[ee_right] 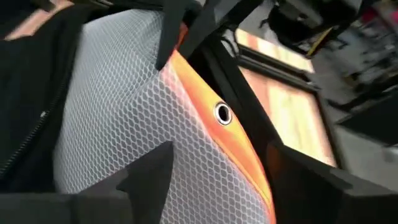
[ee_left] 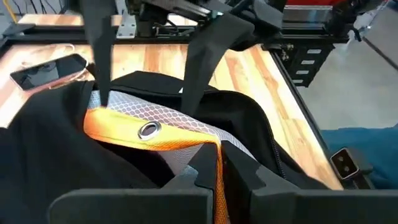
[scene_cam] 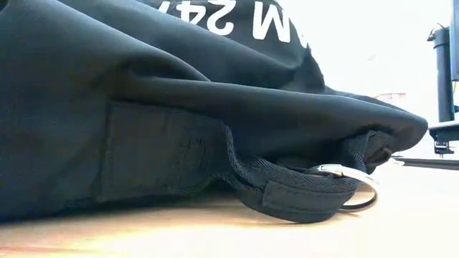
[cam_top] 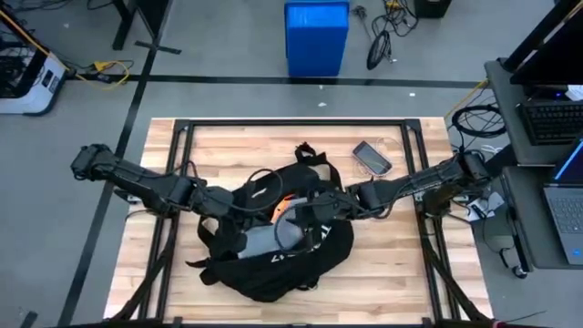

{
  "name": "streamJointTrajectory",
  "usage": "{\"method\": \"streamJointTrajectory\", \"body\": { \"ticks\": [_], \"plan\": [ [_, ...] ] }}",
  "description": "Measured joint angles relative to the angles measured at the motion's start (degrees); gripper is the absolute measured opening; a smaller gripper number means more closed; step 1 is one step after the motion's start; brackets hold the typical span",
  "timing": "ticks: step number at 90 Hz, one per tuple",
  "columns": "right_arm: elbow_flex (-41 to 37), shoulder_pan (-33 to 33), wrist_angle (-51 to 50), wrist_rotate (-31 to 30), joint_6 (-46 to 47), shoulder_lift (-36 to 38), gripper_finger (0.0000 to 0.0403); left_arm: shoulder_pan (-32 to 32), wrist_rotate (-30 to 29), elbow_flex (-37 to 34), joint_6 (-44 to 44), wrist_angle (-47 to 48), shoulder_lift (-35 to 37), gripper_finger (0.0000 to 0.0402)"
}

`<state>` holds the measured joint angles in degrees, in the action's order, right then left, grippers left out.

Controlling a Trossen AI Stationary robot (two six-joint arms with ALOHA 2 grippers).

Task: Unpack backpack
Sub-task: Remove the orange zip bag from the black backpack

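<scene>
The black backpack (cam_top: 273,260) lies flat in the middle of the table, its white lettering up; in the low view the backpack (scene_cam: 143,107) fills the picture, resting on its side and a strap with a metal ring (scene_cam: 337,172). From its open top sticks a grey mesh pouch (cam_top: 273,235) with an orange edge. My left gripper (ee_left: 217,183) is shut on that edge. My right gripper (ee_right: 217,180) comes from the right and spans the pouch. Neither gripper shows in the low view. My left gripper pinches the pouch's orange edge band (ee_left: 217,168) between its two fingers, coming from the table's left and slanting down. The pouch's lower part stays inside the backpack's opening. My right gripper has the bulging mesh body of the pouch (ee_right: 186,143) between its two widely spread fingers (ee_left: 101,93), beside the orange edge with its metal eyelet (ee_right: 222,113). It comes from the table's right, slanting down, opposite the left gripper.
A phone (cam_top: 372,157) with a thin cable lies on the table at the far right of the backpack. The backpack's straps (cam_top: 310,153) trail toward the far edge. A blue bin (cam_top: 316,36) stands on the floor beyond the table; a desk with a laptop (cam_top: 567,196) stands right.
</scene>
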<state>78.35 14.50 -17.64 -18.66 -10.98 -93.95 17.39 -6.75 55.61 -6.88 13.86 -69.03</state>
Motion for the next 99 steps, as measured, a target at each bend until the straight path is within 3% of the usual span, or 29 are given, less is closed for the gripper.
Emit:
{"method": "streamJointTrajectory", "body": {
  "ticks": [13,31,54,74,99],
  "plan": [
    [0.0,-2.34,-0.58,2.44,0.15,0.0,0.0264,-0.04,-0.8,-0.02,2.26,-1.12,-0.02,0.0],
    [0.01,-7.48,-0.53,19.61,-0.26,-0.36,0.0267,-0.04,-1.16,0.0,3.23,-1.85,-0.07,0.0],
    [0.0,-8.57,-1.18,21.78,-2.6,-1.67,0.0237,-0.55,-3.4,0.07,3.4,-1.71,-1.94,0.0],
    [-0.02,-8.46,-0.58,24.64,-3.19,-3.78,0.0163,-1.29,-3.96,0.11,5.78,-1.92,-3.5,0.0],
    [0.0,-8.36,-1.18,25.0,-5.19,-4.74,0.0011,-1.36,-4.26,0.11,5.76,-0.62,-3.5,0.0]
  ]
}}
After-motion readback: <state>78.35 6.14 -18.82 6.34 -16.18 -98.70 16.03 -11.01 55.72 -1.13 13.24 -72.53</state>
